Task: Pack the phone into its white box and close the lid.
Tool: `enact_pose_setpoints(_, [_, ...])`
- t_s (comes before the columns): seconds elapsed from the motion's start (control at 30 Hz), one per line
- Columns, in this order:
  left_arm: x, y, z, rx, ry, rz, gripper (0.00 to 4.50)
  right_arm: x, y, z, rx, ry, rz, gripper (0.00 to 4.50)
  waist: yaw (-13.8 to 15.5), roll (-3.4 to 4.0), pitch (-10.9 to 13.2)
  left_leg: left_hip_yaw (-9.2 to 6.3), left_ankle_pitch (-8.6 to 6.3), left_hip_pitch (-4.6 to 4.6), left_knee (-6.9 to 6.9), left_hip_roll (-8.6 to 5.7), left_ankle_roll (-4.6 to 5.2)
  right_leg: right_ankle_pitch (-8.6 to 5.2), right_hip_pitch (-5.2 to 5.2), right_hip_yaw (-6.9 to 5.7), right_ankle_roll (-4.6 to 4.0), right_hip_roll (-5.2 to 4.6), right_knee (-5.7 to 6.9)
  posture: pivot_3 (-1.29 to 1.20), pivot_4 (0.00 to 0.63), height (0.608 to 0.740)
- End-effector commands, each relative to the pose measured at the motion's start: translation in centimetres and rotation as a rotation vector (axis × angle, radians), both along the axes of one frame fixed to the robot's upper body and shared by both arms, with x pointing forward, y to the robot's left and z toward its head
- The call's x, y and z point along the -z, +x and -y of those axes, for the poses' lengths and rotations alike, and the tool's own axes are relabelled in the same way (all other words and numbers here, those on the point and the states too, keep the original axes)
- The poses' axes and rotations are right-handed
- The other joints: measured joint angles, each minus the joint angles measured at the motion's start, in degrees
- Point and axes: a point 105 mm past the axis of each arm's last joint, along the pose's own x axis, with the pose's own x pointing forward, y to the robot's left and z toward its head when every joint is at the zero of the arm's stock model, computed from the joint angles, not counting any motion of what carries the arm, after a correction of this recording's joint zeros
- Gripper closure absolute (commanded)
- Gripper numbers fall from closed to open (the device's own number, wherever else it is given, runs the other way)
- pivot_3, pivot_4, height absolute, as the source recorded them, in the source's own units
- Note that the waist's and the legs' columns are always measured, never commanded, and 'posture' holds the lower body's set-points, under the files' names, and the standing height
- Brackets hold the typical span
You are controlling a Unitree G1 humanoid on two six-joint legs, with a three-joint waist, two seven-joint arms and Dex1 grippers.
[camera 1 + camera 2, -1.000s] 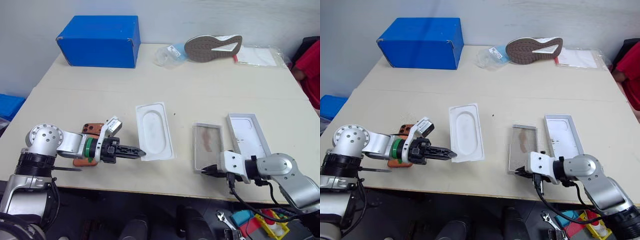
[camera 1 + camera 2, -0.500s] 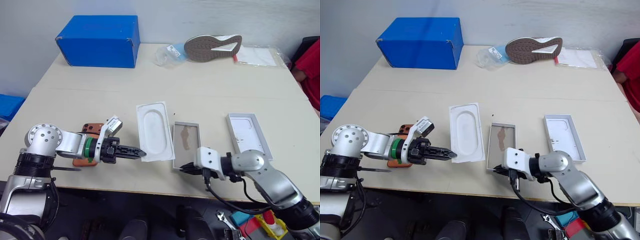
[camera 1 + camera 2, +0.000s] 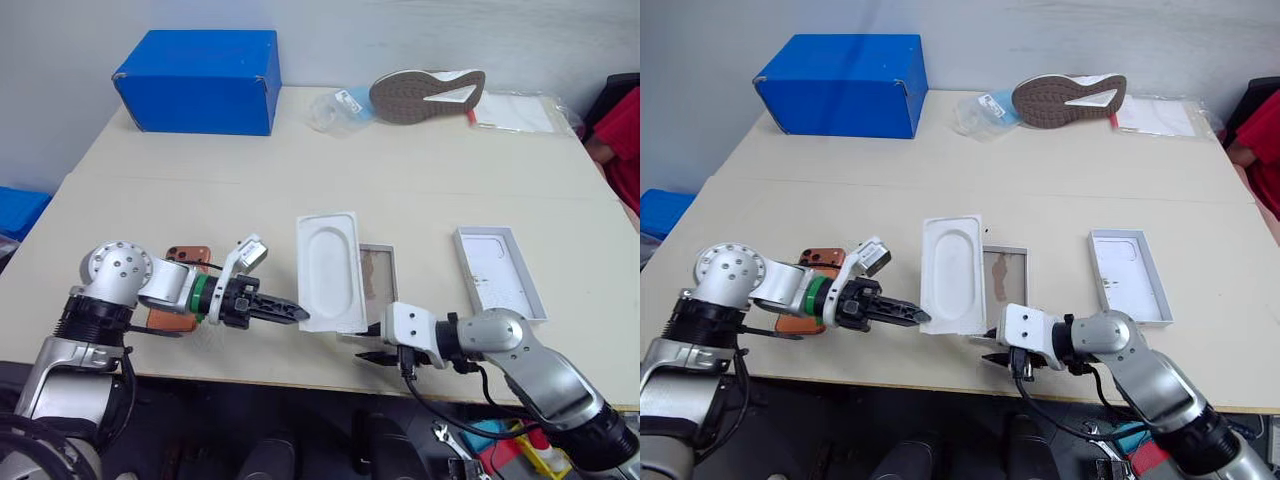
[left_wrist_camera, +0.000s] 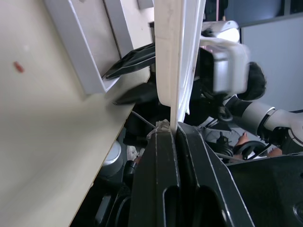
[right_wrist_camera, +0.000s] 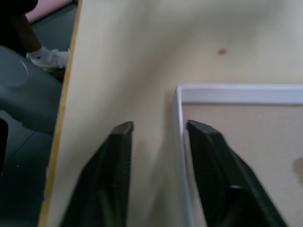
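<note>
- Directly ahead of our right gripper (image 5: 154, 137), the white box (image 3: 378, 285) lies flat on the table (image 3: 420, 190). Its near corner wall sits between our two parted fingers, which hold nothing.
- We read the box's long axis as running away from the table's front edge, so its short near wall faces this gripper.
- At our left gripper (image 3: 912, 317), the fingers are closed on the near edge of the flat white insert (image 3: 952, 272). The insert extends forward from the fingertips, with one long edge overlapping the box's rim on the side facing the left gripper.
- Behind the left gripper, beside that forearm, the phone (image 3: 180, 285) lies flat on the table, mostly hidden. We see its camera block at the far end, so we judge that its long axis runs parallel to the box.
- We judge the left arm nearer the phone, but that hand is occupied.
- Well beyond the right gripper, toward its outer side, the lid (image 3: 498, 272) rests open side up, parallel to the box.
</note>
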Motion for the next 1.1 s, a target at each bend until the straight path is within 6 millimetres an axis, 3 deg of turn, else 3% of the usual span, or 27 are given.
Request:
enact_pose_setpoints(0.03, [-0.1,0.5,1.1,0.025,0.008,0.008,4.50,-4.0,-1.6,1.1,0.011,0.073,0.049,2.05,0.2,0.00,0.0,-0.01,0.00,-0.02,0.00,0.00,0.00,0.00,0.00,-0.01,0.00,0.00,-0.01,0.00,0.150,0.740])
enact_pose_setpoints(0.13, [0.7,0.9,1.8,0.032,0.056,0.007,4.50,-5.3,-2.3,2.4,0.062,0.084,0.057,2.05,0.1,-0.01,0.0,-0.07,0.00,-0.02,0.00,0.00,0.00,0.00,0.07,-0.05,0.00,-0.01,-0.02,0.00,0.150,0.740])
enact_pose_setpoints(0.27, [0.8,1.1,3.5,0.071,0.049,0.004,4.50,-6.4,-3.2,6.0,0.203,0.050,0.082,2.05,0.3,-0.04,0.0,-0.08,0.00,-0.02,-0.03,0.01,0.01,0.00,0.11,-0.06,0.00,-0.01,-0.12,0.00,0.150,0.740])
enact_pose_setpoints(0.43, [1.1,1.5,4.1,0.074,0.060,0.006,4.50,-6.8,-4.0,7.5,0.279,0.053,0.081,2.05,0.0,-0.09,0.0,-0.08,0.00,0.04,-0.03,0.02,0.02,0.00,0.18,-0.05,0.01,0.00,-0.15,0.00,0.150,0.740])
enact_pose_setpoints(0.6, [1.4,2.3,4.4,0.040,0.043,0.006,4.50,-7.2,-4.6,8.2,0.362,0.088,0.093,2.05,0.2,-0.09,0.0,-0.08,0.00,0.06,-0.03,0.04,0.01,0.00,0.17,-0.05,0.01,0.00,-0.16,0.00,0.150,0.740])
enact_pose_setpoints(0.8, [2.4,2.2,5.9,0.048,0.068,-0.021,4.50,-7.4,-4.7,8.1,0.378,0.097,0.100,2.05,0.3,-0.12,0.1,-0.09,0.00,0.05,-0.03,0.02,0.01,0.00,0.18,-0.06,0.01,-0.03,-0.15,0.00,0.150,0.740])
enact_pose_setpoints(1.1, [3.2,2.8,6.5,0.021,0.107,-0.037,4.50,-7.9,-4.7,8.2,0.378,0.103,0.119,2.05,0.3,-0.17,0.1,-0.09,0.00,0.06,-0.03,0.02,0.01,0.01,0.18,-0.06,0.01,-0.03,-0.15,0.00,0.150,0.740])
